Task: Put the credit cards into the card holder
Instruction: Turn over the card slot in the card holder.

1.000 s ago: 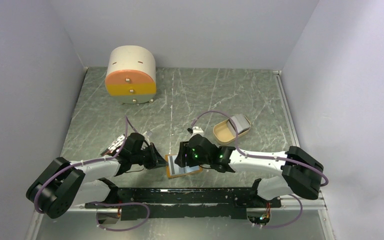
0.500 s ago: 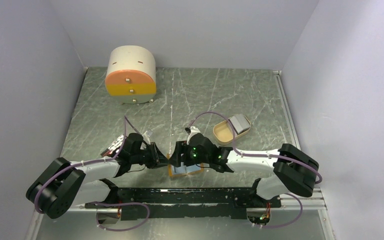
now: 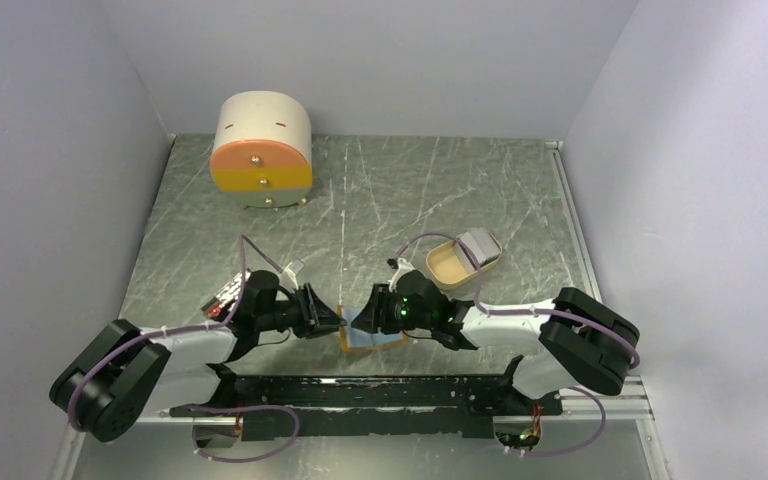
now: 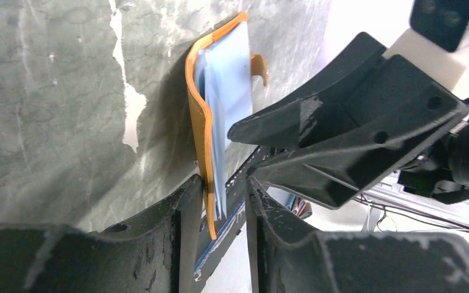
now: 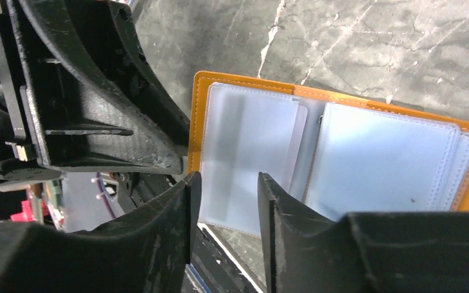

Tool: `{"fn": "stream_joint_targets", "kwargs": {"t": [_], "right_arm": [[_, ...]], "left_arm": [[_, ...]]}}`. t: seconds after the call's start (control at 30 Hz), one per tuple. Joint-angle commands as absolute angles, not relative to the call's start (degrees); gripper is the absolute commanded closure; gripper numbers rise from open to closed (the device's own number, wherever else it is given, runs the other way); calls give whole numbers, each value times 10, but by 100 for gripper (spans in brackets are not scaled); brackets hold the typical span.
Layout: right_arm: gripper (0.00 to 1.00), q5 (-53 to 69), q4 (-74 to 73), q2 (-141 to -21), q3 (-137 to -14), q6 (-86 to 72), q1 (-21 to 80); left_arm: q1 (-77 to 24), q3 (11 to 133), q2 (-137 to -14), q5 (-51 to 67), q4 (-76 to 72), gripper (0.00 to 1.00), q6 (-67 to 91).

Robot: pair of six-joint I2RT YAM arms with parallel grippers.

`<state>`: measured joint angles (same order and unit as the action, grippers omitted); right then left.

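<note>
Now left fingers [image 4: 152, 244] parted astride card holder [image 4: 227, 79] edge; right fingers [image 5: 152, 238] parted above it.

Left arm [image 3: 190, 340] and right arm [image 3: 505, 318] low, stretched inward, wrists nearly meeting, jaws slightly parted

Card holder [image 3: 368, 341] seemingly mostly hidden in overhead view.

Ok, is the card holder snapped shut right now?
No, the card holder lies spread open, with its pale blue inner sleeves showing.
</note>
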<state>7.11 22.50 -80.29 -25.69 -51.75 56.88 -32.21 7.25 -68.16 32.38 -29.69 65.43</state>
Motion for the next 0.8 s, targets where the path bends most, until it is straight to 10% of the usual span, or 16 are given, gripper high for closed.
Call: {"fn": "stream_joint_targets", "kwargs": {"t": [0.0,0.5,0.77], "right_arm": [[61,81,261,-801,-250,-528,563],[72,53,205,-815,-270,-502,563],[62,4,74,-762,-332,-442,561]], "left_arm": [[-318,66,-651,333,-340,62,666],[-320,81,-745,344,-400,61,649],[-324,99,-714,308,-311,89,613]]}}
